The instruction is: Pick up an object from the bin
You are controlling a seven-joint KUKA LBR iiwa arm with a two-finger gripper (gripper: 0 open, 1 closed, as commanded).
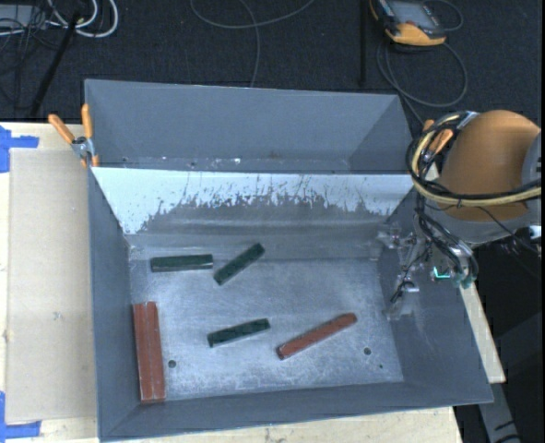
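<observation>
Since gripper (400, 295) hangs close by right wall of bin (438, 349), wall strike likely on descent. Opening: can't tell; nothing visibly held. Nearest item: red-brown bar (316, 336), left of gripper, nearer side. Lies flat, could skid when pinched.

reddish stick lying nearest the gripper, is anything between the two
Nothing visible. Only bare bin floor lies between the gripper by the right wall and the reddish stick; the closest dark green stick lies beyond it, to the left.
</observation>
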